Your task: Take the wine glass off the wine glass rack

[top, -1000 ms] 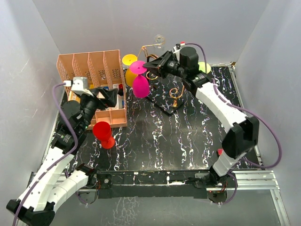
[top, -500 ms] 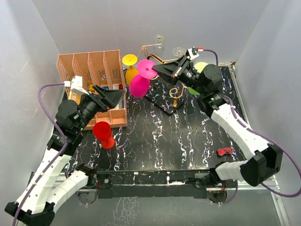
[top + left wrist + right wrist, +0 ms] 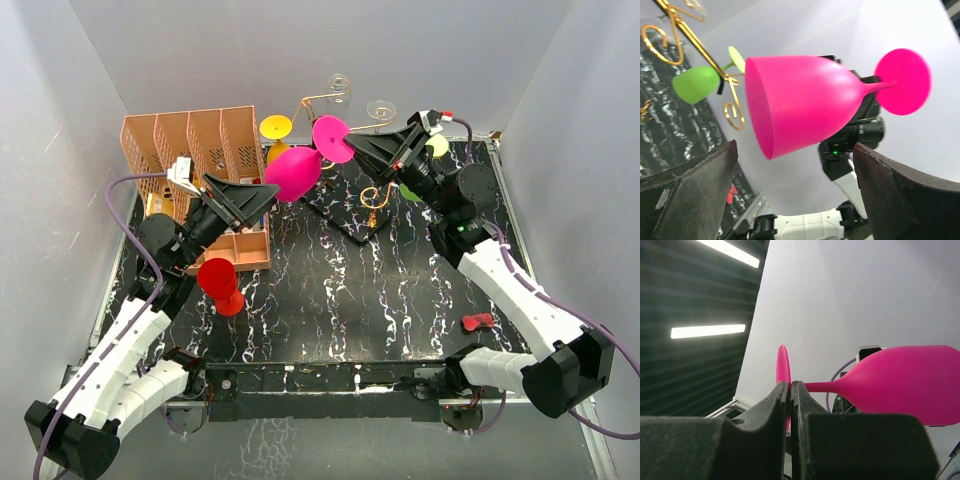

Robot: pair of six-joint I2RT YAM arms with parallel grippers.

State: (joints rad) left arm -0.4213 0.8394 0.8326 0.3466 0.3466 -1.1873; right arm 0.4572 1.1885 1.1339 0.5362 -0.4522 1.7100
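The pink wine glass [image 3: 292, 172] lies sideways in the air, left of the gold wire rack [image 3: 322, 97] with its black base [image 3: 345, 228]. My right gripper [image 3: 352, 143] is shut on the glass's flat foot [image 3: 330, 138]; in the right wrist view the gripper [image 3: 790, 386] pinches the foot disc [image 3: 782, 365], with the bowl [image 3: 910, 385] to the right. My left gripper [image 3: 268, 200] is open just below the bowl. In the left wrist view the bowl [image 3: 805, 105] hangs above the open gripper [image 3: 800, 195], untouched.
A yellow glass [image 3: 277, 128] and a green glass [image 3: 694, 85] hang on the rack's arms [image 3: 685, 35]. A red glass [image 3: 220, 285] stands on the black marbled table [image 3: 330, 290]. The peach slotted organiser [image 3: 190, 145] stands at the back left. A small red object [image 3: 478, 321] lies near the right arm.
My right gripper has carried the pink glass up and to the right, tipping it sideways. My left gripper has risen toward the bowl.
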